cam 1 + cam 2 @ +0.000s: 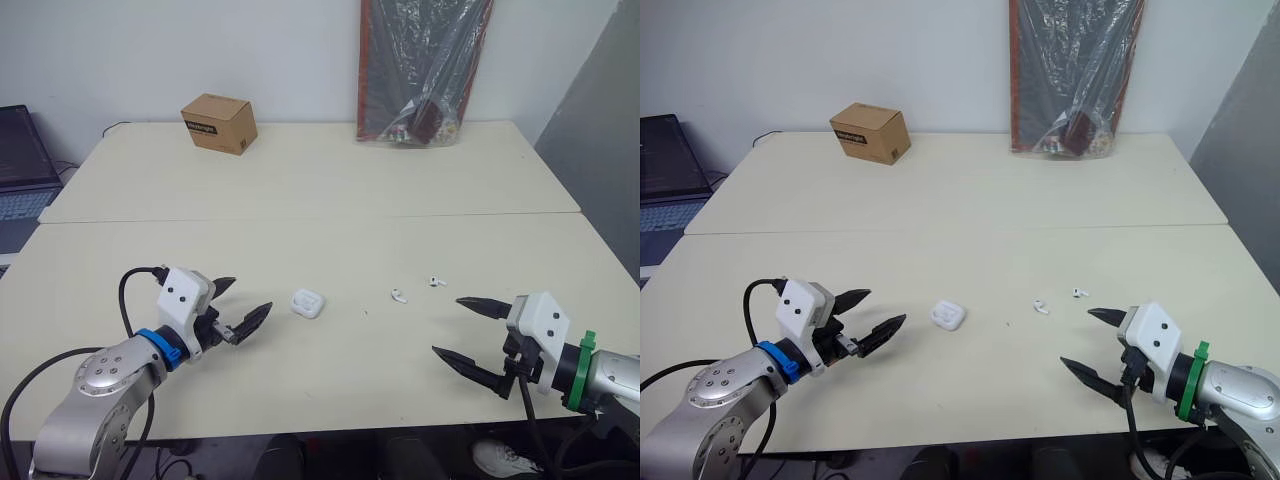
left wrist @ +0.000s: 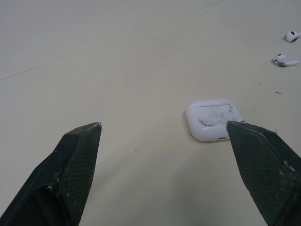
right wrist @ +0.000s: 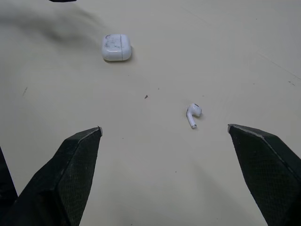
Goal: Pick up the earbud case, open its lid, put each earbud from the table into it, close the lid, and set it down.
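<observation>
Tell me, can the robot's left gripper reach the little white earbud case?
Probably yes: the left gripper is open, pointing at the small white rounded earbud case, with only bare cream table between.

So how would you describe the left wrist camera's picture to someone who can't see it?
A closed white earbud case lies on a pale table, right by one black finger of the left gripper, which is wide open and holds nothing. Farther off lie a loose white earbud and a second earbud.

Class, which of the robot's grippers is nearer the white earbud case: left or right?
Left. The left gripper is open just beside the earbud case; the right gripper, also open, is farther off, beyond an earbud.
</observation>
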Controlling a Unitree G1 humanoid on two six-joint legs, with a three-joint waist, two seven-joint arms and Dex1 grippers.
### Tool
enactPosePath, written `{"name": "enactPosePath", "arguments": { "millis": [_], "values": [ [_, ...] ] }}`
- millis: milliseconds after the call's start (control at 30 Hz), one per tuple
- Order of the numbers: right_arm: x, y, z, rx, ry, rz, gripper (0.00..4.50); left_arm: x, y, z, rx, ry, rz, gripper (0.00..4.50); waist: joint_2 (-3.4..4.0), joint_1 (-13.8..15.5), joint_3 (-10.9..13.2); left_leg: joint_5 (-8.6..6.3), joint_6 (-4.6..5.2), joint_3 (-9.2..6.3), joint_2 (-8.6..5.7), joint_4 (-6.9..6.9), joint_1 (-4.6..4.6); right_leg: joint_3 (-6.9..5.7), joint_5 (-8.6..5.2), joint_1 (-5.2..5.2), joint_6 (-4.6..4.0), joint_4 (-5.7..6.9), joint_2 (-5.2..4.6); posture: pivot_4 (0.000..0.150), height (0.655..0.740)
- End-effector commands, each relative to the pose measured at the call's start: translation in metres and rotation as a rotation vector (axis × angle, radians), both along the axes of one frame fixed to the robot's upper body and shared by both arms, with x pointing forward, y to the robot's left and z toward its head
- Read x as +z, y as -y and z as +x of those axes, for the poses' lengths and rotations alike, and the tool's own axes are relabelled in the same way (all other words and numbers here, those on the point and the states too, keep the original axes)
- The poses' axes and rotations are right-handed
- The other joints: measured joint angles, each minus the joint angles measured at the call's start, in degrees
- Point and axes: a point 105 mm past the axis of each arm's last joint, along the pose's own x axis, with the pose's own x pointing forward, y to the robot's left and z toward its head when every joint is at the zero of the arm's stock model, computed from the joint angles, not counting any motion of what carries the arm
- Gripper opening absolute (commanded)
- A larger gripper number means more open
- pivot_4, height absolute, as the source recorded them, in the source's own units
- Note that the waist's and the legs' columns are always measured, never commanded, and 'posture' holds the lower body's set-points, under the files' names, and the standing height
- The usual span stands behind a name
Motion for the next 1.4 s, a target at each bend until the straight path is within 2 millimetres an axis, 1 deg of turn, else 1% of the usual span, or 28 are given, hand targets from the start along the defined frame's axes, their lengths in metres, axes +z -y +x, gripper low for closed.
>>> {"name": "enactPosePath", "arguments": {
  "millis": [33,133,400,600,667,767,833,1033,1167,1400],
  "values": [
    [0.014,-0.007,-0.002,0.039,0.059,0.001,4.5,0.01,0.003,-0.001,-0.003,0.03,0.001,4.45,0.0,0.0,0.0,0.0,0.0,0.0,0.0,0.0,0.0,0.0,0.0,0.0,0.0,0.0,0.0,0.15,0.74],
    [0.023,-0.011,0.0,0.068,0.086,-0.002,4.5,0.002,0.01,-0.001,0.005,-0.037,0.032,4.45,0.0,0.0,0.0,0.0,0.0,0.02,0.0,0.02,0.01,0.02,0.0,0.0,-0.01,0.01,0.0,0.15,0.74],
    [0.03,-0.024,0.0,0.114,0.107,0.003,4.5,-0.003,0.051,-0.01,-0.039,-0.076,-0.032,4.45,-0.02,0.0,0.0,0.0,0.0,0.0,0.0,-0.01,-0.02,0.0,0.07,0.0,0.13,-0.02,0.0,0.15,0.74],
    [0.033,-0.027,0.002,0.126,0.106,-0.007,4.5,-0.011,0.059,-0.002,-0.003,-0.092,-0.036,4.45,-0.02,0.0,0.0,0.0,0.0,-0.04,0.0,0.02,0.02,-0.01,0.07,0.01,0.12,0.05,0.02,0.15,0.74],
    [0.035,-0.026,0.003,0.124,0.107,-0.017,4.5,-0.017,0.061,0.001,0.012,-0.104,-0.033,4.45,-0.02,0.0,0.0,0.0,0.0,-0.02,-0.01,0.04,0.01,0.0,0.08,0.02,0.13,0.04,0.02,0.15,0.74],
    [0.04,-0.025,0.003,0.122,0.111,-0.031,4.5,-0.023,0.06,0.006,0.034,-0.117,-0.033,4.45,-0.02,0.0,0.0,0.0,0.0,-0.01,-0.03,0.02,0.0,0.01,0.08,0.02,0.14,0.02,0.01,0.15,0.74],
    [0.043,-0.025,0.002,0.133,0.113,-0.035,4.5,-0.026,0.064,0.008,0.033,-0.133,-0.045,4.45,-0.02,0.1,0.0,0.0,0.0,-0.02,-0.03,0.0,0.0,-0.01,0.08,0.02,0.14,0.02,0.01,0.15,0.74],
    [0.05,-0.034,0.001,0.169,0.13,-0.038,4.5,-0.042,0.077,0.022,0.025,-0.176,-0.064,4.45,-0.03,0.1,0.0,0.0,0.0,-0.04,-0.04,0.05,-0.02,-0.02,0.09,0.02,0.15,0.03,0.01,0.15,0.74],
    [0.052,-0.038,-0.001,0.182,0.136,-0.041,4.5,-0.049,0.084,0.022,0.003,-0.201,-0.05,4.45,-0.03,0.1,0.0,0.0,0.0,-0.03,-0.04,0.03,-0.02,-0.01,0.09,0.02,0.15,0.03,0.01,0.15,0.74],
    [0.05,-0.038,-0.003,0.18,0.124,-0.039,4.5,-0.051,0.083,0.02,0.004,-0.209,-0.041,4.45,-0.02,0.1,0.0,0.0,0.0,-0.03,-0.04,0.03,-0.02,0.0,0.1,0.02,0.16,0.03,0.01,0.15,0.74]
  ]
}}
